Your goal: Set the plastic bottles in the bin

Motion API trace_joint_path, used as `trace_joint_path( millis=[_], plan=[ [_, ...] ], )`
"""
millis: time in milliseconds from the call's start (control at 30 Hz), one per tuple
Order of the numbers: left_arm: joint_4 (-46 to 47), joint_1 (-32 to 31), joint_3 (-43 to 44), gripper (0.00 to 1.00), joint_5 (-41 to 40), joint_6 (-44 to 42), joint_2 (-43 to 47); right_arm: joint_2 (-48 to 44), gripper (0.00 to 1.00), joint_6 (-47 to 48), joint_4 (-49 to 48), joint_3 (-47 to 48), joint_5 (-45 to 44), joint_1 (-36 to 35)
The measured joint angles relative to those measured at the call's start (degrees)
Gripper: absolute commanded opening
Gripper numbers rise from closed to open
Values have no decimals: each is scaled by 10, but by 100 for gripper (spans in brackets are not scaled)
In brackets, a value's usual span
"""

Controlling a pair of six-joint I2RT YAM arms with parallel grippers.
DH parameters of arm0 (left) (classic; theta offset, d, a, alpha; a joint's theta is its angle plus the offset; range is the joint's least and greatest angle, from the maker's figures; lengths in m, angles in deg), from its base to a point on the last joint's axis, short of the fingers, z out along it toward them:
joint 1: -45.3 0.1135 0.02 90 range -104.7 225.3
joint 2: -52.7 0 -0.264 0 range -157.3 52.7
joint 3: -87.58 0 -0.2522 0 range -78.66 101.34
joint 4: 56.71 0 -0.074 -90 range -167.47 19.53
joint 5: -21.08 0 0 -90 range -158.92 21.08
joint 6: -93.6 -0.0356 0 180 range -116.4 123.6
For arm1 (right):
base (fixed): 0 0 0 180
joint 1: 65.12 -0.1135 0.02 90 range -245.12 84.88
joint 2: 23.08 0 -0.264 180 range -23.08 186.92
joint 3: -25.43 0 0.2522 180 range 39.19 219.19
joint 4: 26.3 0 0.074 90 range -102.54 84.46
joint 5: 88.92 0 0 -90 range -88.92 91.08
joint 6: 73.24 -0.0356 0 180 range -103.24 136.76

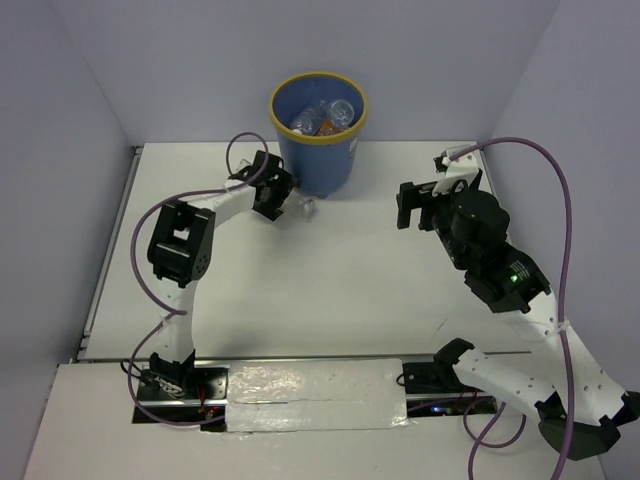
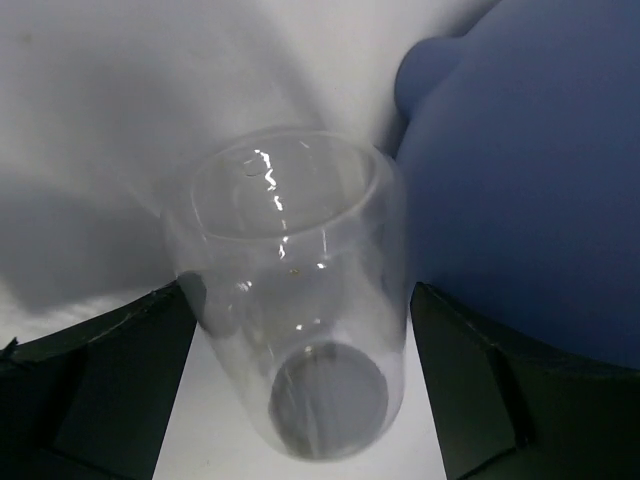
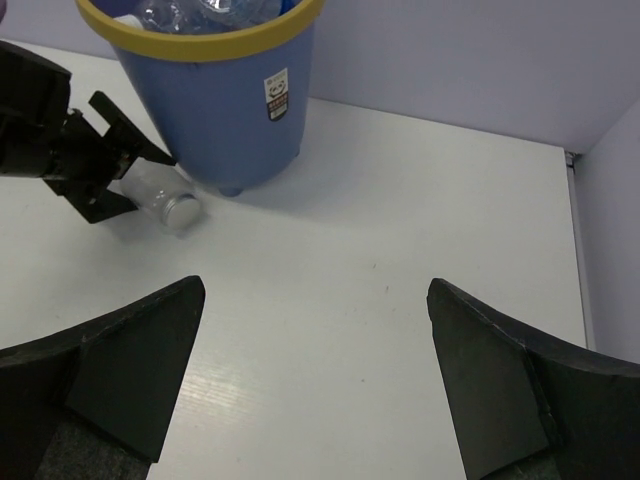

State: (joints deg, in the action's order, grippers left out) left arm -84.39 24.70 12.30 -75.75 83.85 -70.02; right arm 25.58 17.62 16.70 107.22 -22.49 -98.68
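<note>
The blue bin (image 1: 318, 150) with a yellow rim stands at the back of the table and holds several plastic bottles (image 1: 326, 116). One clear bottle (image 1: 306, 207) lies on its side on the table against the bin's base. My left gripper (image 1: 275, 192) is open, its jaws either side of this bottle (image 2: 290, 300), and the bin's wall (image 2: 530, 180) is close on the right. In the right wrist view the bottle (image 3: 165, 195) lies between the left gripper's fingers (image 3: 120, 130) beside the bin (image 3: 215, 95). My right gripper (image 3: 316, 285) (image 1: 408, 208) is open and empty over the bare table, right of the bin.
Grey walls close in the table at the back and on both sides. A purple cable loops over each arm. A taped strip runs along the near edge between the arm bases (image 1: 315, 395).
</note>
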Motion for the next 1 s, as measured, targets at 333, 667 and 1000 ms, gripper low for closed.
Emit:
trace_joint_path(
  millis=[333, 667, 1000],
  plan=[
    [18, -26, -46, 65, -20, 5, 29, -10, 100, -15, 21, -17, 0, 0],
    [-23, -33, -100, 60, -79, -179, 332, -30, 100, -27, 12, -48, 5, 0],
    [0, -33, 313, 63, -112, -359, 219, -37, 100, -88, 14, -55, 30, -1]
  ],
)
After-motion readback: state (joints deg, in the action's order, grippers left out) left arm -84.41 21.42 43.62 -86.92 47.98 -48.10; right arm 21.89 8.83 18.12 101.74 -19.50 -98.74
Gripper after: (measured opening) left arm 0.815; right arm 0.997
